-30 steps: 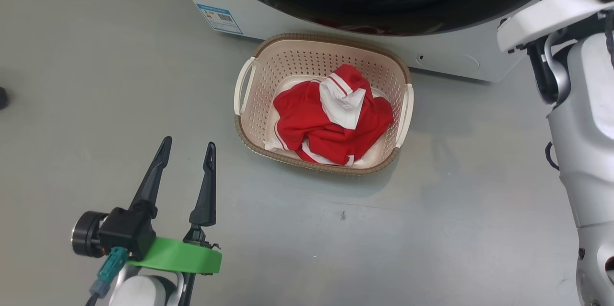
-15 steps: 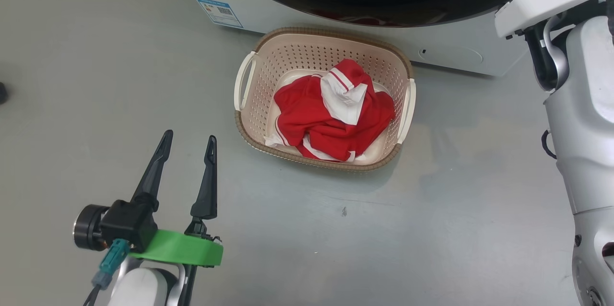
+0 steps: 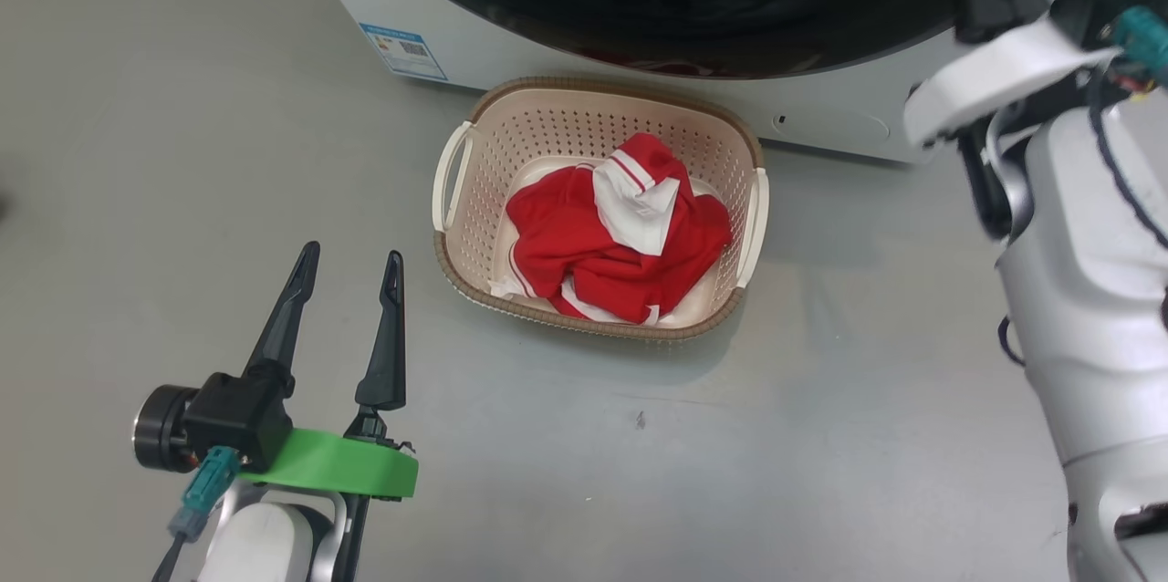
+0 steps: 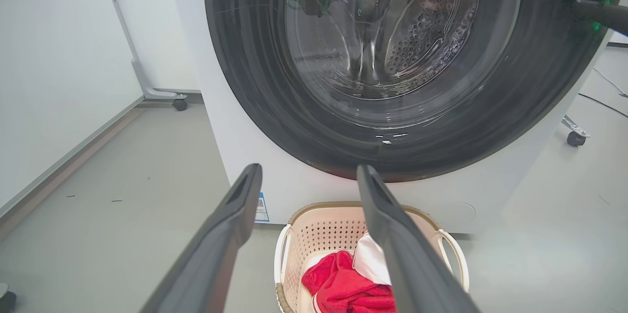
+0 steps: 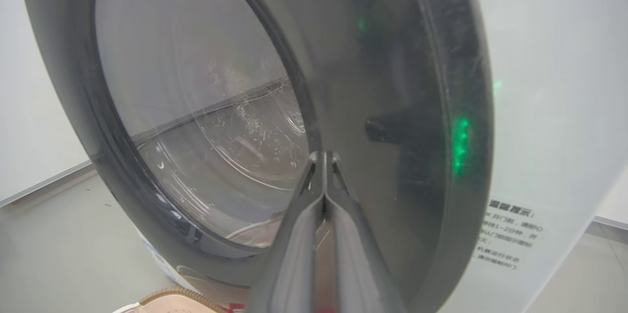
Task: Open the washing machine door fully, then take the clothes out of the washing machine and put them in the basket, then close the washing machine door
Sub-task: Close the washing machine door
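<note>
Head view had the basket (image 3: 474, 190) on the grey floor (image 3: 821, 436) near the middle, with the red and white clothes (image 3: 584, 244) bunched inside it. The white washing machine (image 3: 547, 62) stood just beyond the basket at 12 o'clock, its blue label (image 3: 403, 50) at 11 o'clock from the basket. The door (image 3: 730, 25) showed there as a strip of glossy black rim along the top edge. At 7 o'clock the left gripper (image 3: 353, 252) hung over bare floor, well apart from the basket, fingers spread and empty. The pale right arm (image 3: 1086, 290) rose along the 3 o'clock side. Left wrist view looked between those spread fingers and took in the lower part of the door face-on, apparently lying against the machine's front, with the drum's holes (image 4: 427, 33) visible through the glass bowl, and the basket below at 6 o'clock. It also showed a white wall panel (image 4: 49, 58) at 9 o'clock and a caster (image 4: 179, 104) behind the machine. Right wrist view gave the door at a slant, a green glow (image 5: 460, 146) on the rim at 3 o'clock. There the right gripper (image 5: 324, 158) had its fingers pressed together with nothing between them, tips close to the black rim; whether they touched it could not be told.
</note>
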